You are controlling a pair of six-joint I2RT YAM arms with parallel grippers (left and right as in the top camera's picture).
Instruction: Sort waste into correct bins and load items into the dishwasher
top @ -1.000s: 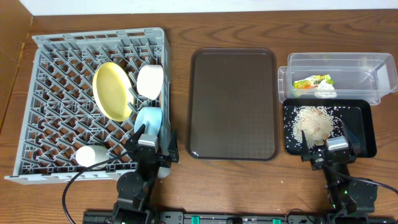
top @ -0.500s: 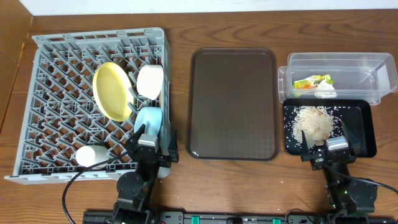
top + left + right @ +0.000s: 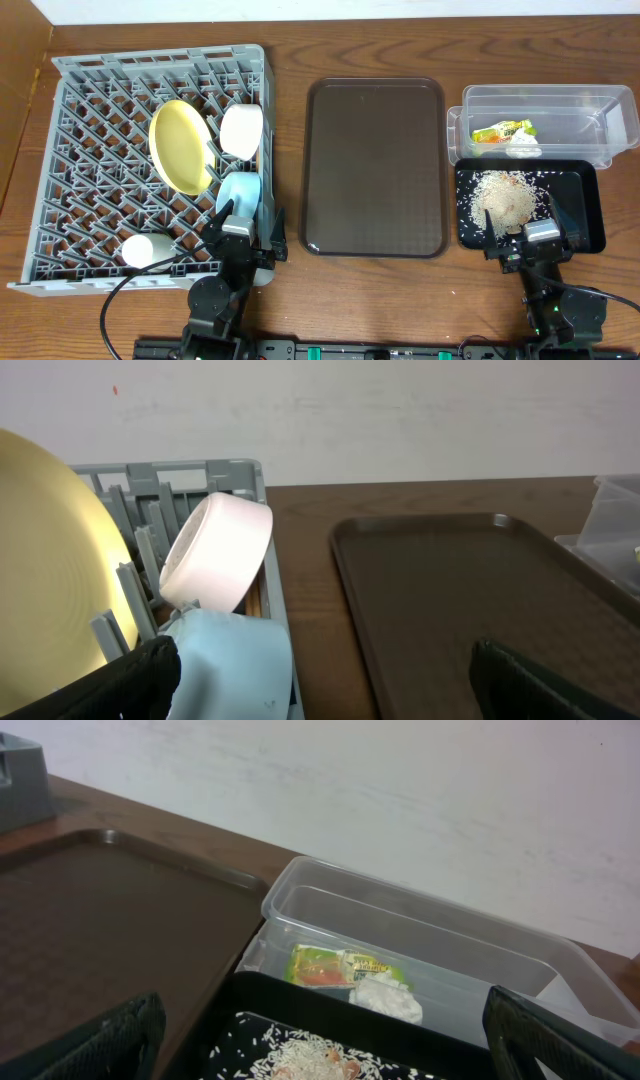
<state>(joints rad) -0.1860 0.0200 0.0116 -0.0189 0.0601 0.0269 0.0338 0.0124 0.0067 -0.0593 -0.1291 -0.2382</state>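
Note:
The grey dish rack (image 3: 90, 120) holds the yellow plate (image 3: 180, 146), the white bowl (image 3: 241, 129), the light blue bowl (image 3: 238, 193) and the white cup (image 3: 146, 249). The chopsticks are not visible. The clear tub (image 3: 545, 102) holds the snack wrapper (image 3: 502, 130) and crumpled paper (image 3: 524, 141). The black tray (image 3: 585, 205) holds the rice scraps (image 3: 503, 195). My left gripper (image 3: 240, 238) is open and empty at the rack's front right corner, by the blue bowl (image 3: 235, 665). My right gripper (image 3: 527, 238) is open and empty at the black tray's front edge (image 3: 300, 995).
The dark brown serving tray (image 3: 374, 165) lies bare between the rack and the bins. The white bowl (image 3: 215, 550) and plate (image 3: 50, 560) stand upright on edge in the rack. A white wall runs behind the table.

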